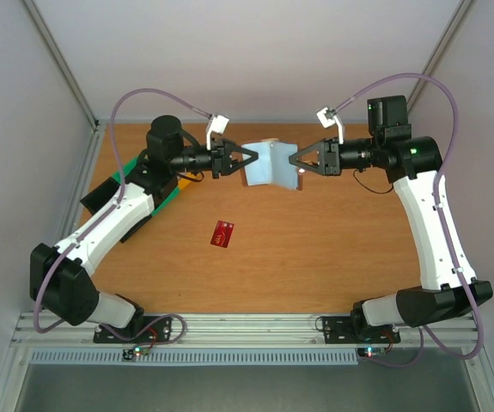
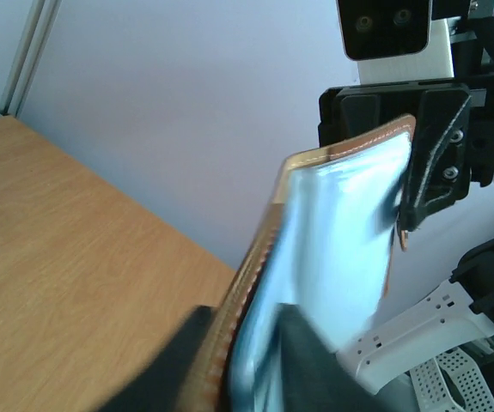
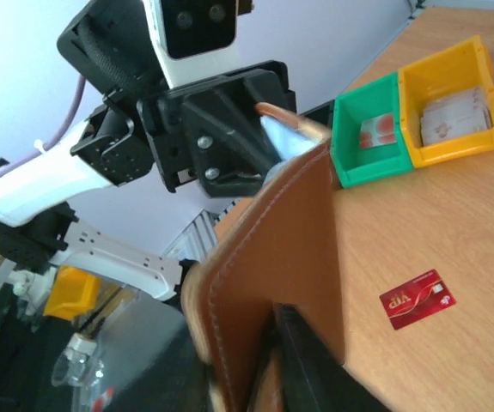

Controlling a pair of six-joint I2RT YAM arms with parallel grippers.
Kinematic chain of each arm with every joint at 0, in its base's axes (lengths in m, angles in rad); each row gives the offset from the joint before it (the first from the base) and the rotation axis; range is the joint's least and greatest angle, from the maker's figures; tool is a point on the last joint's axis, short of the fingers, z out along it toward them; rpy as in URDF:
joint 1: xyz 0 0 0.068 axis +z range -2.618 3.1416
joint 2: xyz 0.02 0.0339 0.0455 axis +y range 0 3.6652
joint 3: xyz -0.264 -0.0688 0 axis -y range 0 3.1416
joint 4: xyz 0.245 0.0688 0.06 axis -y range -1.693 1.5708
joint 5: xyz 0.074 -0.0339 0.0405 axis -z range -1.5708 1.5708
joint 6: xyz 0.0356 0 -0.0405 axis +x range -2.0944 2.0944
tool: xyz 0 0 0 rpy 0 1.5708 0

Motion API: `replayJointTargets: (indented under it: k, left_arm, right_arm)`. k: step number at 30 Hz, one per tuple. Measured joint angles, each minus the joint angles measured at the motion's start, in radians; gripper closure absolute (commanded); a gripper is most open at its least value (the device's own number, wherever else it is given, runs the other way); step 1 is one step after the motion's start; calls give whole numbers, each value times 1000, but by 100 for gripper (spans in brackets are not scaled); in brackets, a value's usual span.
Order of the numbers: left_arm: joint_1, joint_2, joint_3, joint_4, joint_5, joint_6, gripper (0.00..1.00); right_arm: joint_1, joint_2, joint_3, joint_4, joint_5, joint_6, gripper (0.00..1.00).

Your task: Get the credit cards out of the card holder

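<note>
The card holder (image 1: 271, 165) hangs open above the back of the table between both arms, pale blue inside up, brown outside (image 3: 272, 249) toward the right wrist camera. My left gripper (image 1: 245, 160) has a finger on each side of its left flap (image 2: 341, 223); the dark fingers (image 2: 315, 365) press the brown edge and the blue lining. My right gripper (image 1: 296, 163) is shut on the right flap, one finger (image 3: 315, 369) showing against the leather. One red credit card (image 1: 222, 233) lies flat on the wood in front, also seen in the right wrist view (image 3: 417, 299). No card shows in the holder.
A green bin (image 3: 368, 129) and a yellow bin (image 3: 448, 103), both holding cards, stand at the back left, mostly hidden under the left arm in the top view. White walls close in the table on three sides.
</note>
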Motion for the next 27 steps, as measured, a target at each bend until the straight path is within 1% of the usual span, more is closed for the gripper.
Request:
replayJointTargets:
  k: [1,2,4,5,8,10,12,15,20,23,27]
  left_arm:
    - [-2,3,0,11,-2,-11,100]
    - [-4,4,0,19,-2,-21,100]
    - [-5,4,0,35,-4,-34,100]
    - [-5,4,0,45,-5,-41,100]
    - [-4,4,-2,72,-4,-53,100]
    - [-4,3,-3,89,4,-56,100]
    - [-5,0,-10,104,15,-55,100]
    - [-5,-4,-17,109,26,-54,100]
    - [-10,-13,-24,118,30,-38,100]
    - [-26,-13,-24,117,5,-35,100]
    - [-44,-13,-23,106,-35,-32,100]
  right_arm:
    - [0,1,2,-4,-5,-5,59]
    - [0,2,6,-9,-9,-6,52]
    - [-1,4,18,-23,-10,-26,50]
    - [-6,4,23,-35,-5,-40,51]
    - [-33,4,27,-73,3,-66,63]
    - [-50,4,24,-84,25,-76,68]
    - [-62,4,22,-91,53,-82,70]
    - [-63,4,19,-95,87,-90,69]
    - [-43,5,18,-81,116,-74,52]
    - [15,7,10,-46,130,-50,46]
    - [96,13,8,-12,159,-30,40]
